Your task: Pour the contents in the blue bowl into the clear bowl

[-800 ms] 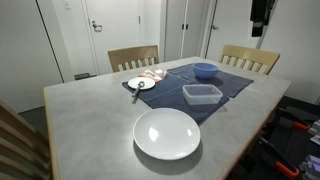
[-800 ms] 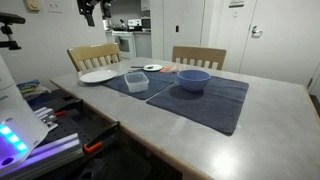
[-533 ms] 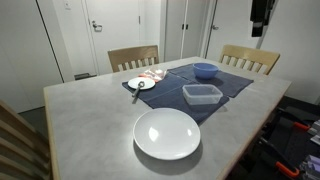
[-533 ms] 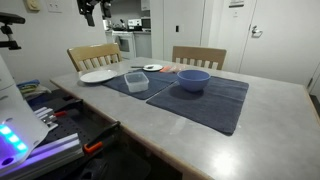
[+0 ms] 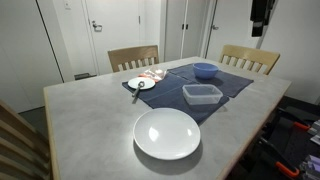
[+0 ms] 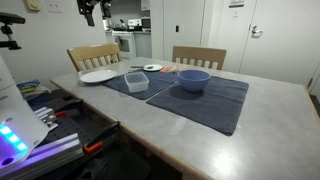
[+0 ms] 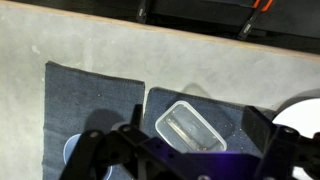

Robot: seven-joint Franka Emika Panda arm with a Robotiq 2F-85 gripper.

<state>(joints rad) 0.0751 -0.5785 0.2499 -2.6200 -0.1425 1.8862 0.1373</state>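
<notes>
Exterior view: grey rectangular table with two dark blue cloth mats laid across its far half. Small round blue plastic bowl sits on the mats at about 1 o'clock from the table centre; its contents cannot be made out. Small clear rectangular plastic container stands on the mats just nearer the camera than the blue bowl, apart from it. Large round white plate lies on bare tabletop at 6 o'clock; small white saucer at 11 o'clock. The gripper hangs high above the clear container, well clear of everything. Exterior view from the opposite side: blue bowl on the nearer mat, clear container at its 9 o'clock, white plate further left; gripper at upper left, high up. Wrist view: looking down from height, the gripper jaws spread wide, nothing between them; clear container below on a mat, blue bowl at 8 o'clock, partly hidden.
</notes>
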